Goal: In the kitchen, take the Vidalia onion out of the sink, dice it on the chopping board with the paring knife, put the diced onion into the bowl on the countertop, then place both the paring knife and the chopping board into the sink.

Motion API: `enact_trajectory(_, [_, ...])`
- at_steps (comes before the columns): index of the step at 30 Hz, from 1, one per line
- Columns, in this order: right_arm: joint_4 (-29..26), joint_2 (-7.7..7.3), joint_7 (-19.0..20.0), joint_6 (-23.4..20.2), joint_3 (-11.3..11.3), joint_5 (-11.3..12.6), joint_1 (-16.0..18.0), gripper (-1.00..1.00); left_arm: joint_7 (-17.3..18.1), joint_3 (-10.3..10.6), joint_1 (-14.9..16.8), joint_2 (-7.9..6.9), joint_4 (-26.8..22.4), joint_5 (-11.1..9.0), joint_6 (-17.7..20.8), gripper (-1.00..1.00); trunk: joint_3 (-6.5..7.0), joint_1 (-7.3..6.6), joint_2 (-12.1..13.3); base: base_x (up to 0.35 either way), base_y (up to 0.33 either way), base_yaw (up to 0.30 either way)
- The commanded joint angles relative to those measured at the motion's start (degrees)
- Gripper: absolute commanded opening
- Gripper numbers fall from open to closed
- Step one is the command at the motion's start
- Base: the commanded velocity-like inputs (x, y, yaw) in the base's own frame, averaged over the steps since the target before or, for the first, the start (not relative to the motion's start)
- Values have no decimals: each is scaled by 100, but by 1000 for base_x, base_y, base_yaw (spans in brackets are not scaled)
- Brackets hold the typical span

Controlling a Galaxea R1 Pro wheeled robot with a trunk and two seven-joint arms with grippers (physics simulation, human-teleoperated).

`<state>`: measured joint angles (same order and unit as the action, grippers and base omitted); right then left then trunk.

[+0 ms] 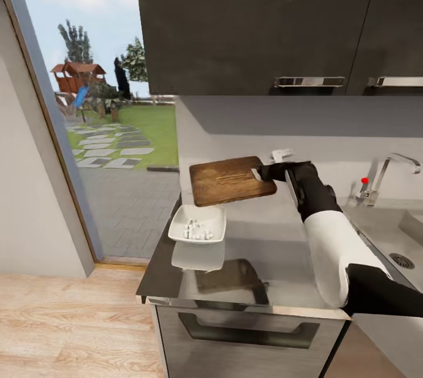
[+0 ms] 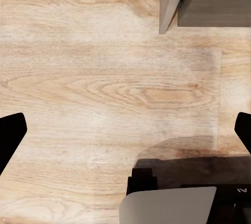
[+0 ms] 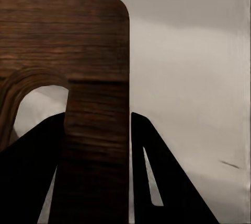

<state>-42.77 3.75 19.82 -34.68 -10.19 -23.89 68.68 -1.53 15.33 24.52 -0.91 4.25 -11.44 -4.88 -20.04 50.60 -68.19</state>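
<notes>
My right gripper has its jaws closed on the edge of the chopping board, gripping it by the side nearest the sink. The board hangs in the air above the countertop, roughly level and slightly tilted, and its dark reflection lies on the glossy grey surface below it. In the right wrist view the brown grain of the chopping board runs between my two black fingers, with a rounded cut-out in the wood beside the grip.

The white bowl sits on the surface just below and beside the board's far end, away from the sink, near the counter's edge. Small pale diced onion pieces lie inside it.

The sink lies at the other end of the surface from the bowl, with its round drain and chrome faucet with a red knob.

My left gripper points down at the wooden floor, well apart from the sink; its jaws stand wide, only the two dark fingertips showing at the picture's edges, with nothing between them.
</notes>
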Motion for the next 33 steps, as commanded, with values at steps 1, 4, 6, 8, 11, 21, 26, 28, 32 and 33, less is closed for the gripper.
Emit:
enact_trajectory(1, [16,-98,176,0,-102,52,5,-100,1,49,9,4,23,-51,-39,100,-7,0,-5,0,0,0])
enact_trajectory(4, [72,-242,342,28,-400,103,5,-100,3,49,9,9,25,-51,-39,100,-7,0,-5,0,0,0])
enact_trajectory(6, [132,-291,391,62,-653,114,1,-100,3,49,9,12,23,-51,-35,100,-7,0,-5,0,0,0])
enact_trajectory(8, [146,-306,396,127,-726,113,-6,-100,8,49,9,26,23,-51,-32,100,-7,0,-5,0,0,0])
enact_trajectory(11, [158,-403,410,192,-770,116,-10,-100,11,49,9,95,23,-51,-37,100,-7,0,-5,0,0,0])
enact_trajectory(21, [302,-593,397,290,-818,120,-43,-100,9,49,9,230,28,-51,-39,100,-7,0,-5,-114,-109,0])
enact_trajectory(26, [326,-610,381,348,-818,117,-54,-100,9,49,9,232,31,-51,-39,100,-7,0,-5,-240,-236,0])
enact_trajectory(28, [329,-598,389,354,-816,120,-55,-100,10,49,9,232,31,-51,-39,100,-7,0,-5,-250,-240,0])
enact_trajectory(32, [459,-579,377,350,-818,122,-56,-100,11,49,9,232,32,-51,-38,100,-3,0,-5,-251,-240,-30])
enact_trajectory(33, [476,-578,376,350,-818,122,-56,-100,12,49,9,229,32,-51,-39,100,2,0,-5,-248,-230,-148])
